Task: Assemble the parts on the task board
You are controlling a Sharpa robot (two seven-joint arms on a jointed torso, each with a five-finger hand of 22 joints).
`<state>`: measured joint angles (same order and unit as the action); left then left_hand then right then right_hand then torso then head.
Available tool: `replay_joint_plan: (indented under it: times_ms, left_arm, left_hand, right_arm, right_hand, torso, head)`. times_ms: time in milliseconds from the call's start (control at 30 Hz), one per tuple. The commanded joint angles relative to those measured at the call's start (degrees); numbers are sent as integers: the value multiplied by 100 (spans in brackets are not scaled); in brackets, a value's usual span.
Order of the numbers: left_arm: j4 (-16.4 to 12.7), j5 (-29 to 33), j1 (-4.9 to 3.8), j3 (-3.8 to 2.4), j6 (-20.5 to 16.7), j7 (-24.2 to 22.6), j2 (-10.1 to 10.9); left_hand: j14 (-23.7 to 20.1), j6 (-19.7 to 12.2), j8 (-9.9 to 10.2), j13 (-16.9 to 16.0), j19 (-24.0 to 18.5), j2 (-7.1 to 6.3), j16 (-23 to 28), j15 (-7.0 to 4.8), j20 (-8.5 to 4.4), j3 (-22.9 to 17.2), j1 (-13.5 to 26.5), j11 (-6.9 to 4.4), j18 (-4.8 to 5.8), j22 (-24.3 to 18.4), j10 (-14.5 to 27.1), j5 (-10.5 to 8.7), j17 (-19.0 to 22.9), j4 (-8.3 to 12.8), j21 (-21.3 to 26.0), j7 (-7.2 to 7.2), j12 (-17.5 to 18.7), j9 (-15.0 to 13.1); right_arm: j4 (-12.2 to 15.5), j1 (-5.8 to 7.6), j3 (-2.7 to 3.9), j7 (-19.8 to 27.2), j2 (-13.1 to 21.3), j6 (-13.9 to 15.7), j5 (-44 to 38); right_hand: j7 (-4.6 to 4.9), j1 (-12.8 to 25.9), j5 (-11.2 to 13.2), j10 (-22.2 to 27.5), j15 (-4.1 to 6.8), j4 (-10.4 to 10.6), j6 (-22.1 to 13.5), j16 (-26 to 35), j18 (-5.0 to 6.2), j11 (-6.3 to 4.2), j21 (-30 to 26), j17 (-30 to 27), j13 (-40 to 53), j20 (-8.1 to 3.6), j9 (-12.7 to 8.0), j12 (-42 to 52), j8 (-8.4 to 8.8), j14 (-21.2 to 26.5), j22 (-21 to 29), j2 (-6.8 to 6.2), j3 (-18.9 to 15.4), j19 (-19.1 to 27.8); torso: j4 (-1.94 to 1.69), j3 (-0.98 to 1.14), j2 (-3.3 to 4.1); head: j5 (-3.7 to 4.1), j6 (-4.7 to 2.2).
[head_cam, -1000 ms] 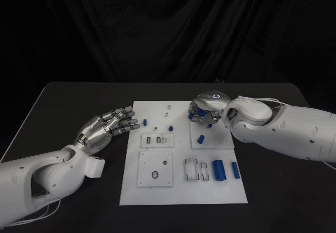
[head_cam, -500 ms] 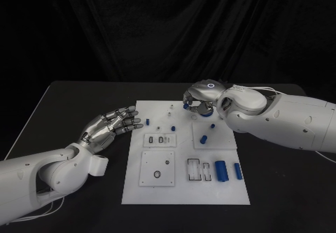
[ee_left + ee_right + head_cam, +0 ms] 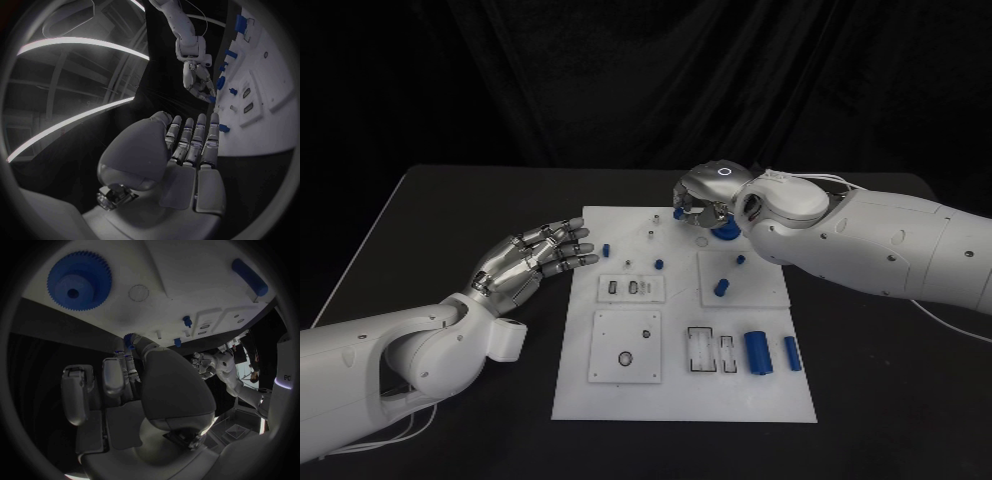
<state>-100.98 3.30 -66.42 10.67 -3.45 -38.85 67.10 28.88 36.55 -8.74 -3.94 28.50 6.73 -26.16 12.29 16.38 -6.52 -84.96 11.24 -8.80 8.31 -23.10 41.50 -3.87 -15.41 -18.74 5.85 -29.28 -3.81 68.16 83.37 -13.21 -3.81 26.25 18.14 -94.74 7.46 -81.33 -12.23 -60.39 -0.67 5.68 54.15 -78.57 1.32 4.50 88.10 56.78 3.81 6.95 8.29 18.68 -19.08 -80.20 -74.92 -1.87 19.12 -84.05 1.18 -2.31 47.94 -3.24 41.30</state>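
The right hand [image 3: 708,200] pinched a small blue gear [image 3: 129,339] over the task board's [image 3: 678,400] far edge for fitting; the left hand [image 3: 531,262] hovered open, empty.

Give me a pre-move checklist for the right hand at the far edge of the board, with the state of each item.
1. Right hand is over the far edge of the task board: ok.
2. Blue gear lies flat on the board: ok.
3. Right hand holds a part: ok; a small blue piece shows at its fingertips.
4. Left hand is open, beside the board, holding nothing: ok.
5. Two blue cylinders lie loose near the board's right edge, not yet assembled: not ok.
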Motion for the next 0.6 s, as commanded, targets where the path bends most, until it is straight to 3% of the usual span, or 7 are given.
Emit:
replay_joint_plan:
  times_ms: [33, 267, 467, 600]
  left_arm:
    - [-14, 31, -14, -2, 33, -1141, 4]
    - [-8, 32, -14, -2, 31, -1141, -5]
    - [-11, 32, -14, -2, 29, -1143, 0]
    - [-13, 32, -14, -2, 27, -1141, 9]
  left_hand:
    - [8, 1, 24, 7, -48, 0, 1, 39, 2, -37, -73, 34, 82, -9, 0, 10, 4, 4, 34, 30, 22, -2]
    - [8, 1, 24, 7, -48, 0, 1, 39, 2, -37, -73, 34, 82, -9, 0, 10, 4, 4, 34, 30, 22, -2]
    - [8, 1, 24, 7, -48, 0, 1, 39, 2, -37, -73, 34, 82, -9, 0, 10, 4, 4, 34, 30, 22, -2]
    - [8, 1, 24, 7, -48, 0, 1, 39, 2, -37, -73, 34, 82, -9, 0, 10, 4, 4, 34, 30, 22, -2]
  right_arm:
    - [-89, -36, 14, 106, -69, 67, 38]
    - [-202, -66, 26, 135, -178, 93, 40]
    - [-216, -75, 34, 146, -225, 144, 40]
    - [-208, -77, 39, 141, -231, 213, 40]
  right_hand:
    - [-167, 33, 9, -35, 21, 2, 156, 8, -31, 14, 37, 5, 2, -16, 834, -15, -99, -21, -1161, 29, -47, -289]
    - [-168, 47, 18, -41, 19, 11, 151, 3, -32, 16, 39, 21, 3, -13, 843, -32, -92, -26, -1166, 33, -52, -293]
    - [-169, 52, 20, -42, 18, 15, 149, -1, -36, 17, 45, 32, 3, -13, 846, -38, -89, -29, -1181, 35, -53, -306]
    - [-170, 58, 20, -44, 16, 20, 146, 1, -35, 18, 43, 27, 4, -12, 849, -45, -85, -28, -1176, 38, -54, -302]
  torso:
    - [-17, -14, 21]
    - [-38, -27, 42]
    - [-11, -18, 32]
    - [-15, -17, 33]
  head:
    - [21, -12]
    - [50, -38]
    - [25, -42]
    - [21, -47]
